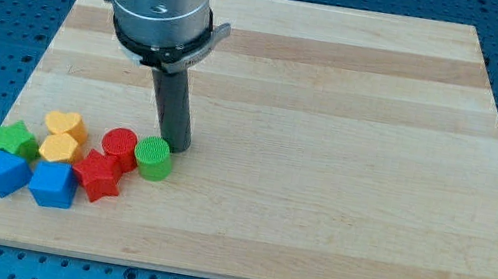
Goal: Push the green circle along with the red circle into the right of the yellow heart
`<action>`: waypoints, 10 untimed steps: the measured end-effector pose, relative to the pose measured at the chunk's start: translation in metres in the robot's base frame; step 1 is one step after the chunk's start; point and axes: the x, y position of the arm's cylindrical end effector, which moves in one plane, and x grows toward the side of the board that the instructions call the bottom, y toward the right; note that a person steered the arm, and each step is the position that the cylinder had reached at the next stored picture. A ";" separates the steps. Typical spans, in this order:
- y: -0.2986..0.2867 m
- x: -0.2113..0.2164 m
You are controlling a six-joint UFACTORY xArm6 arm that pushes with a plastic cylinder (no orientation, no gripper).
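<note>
Wooden tabletop (333, 123): near its bottom-left corner, my tip (176, 149) touches green circle (154, 158) beside red circle (119, 148), right of yellow heart (66, 125); no jaws fitted

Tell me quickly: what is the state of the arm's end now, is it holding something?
My tip: no gripper, just a rod; holding nothing, beside the green circle at its upper right; contact cannot be told.

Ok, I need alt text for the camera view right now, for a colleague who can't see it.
My tip rests just above and right of the green circle, which touches the red circle. They end a cluster at the wooden board's lower left: yellow heart, yellow block, green star, red star, two blue blocks.
</note>
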 end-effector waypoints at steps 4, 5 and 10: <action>0.057 0.043; 0.043 0.031; -0.038 0.031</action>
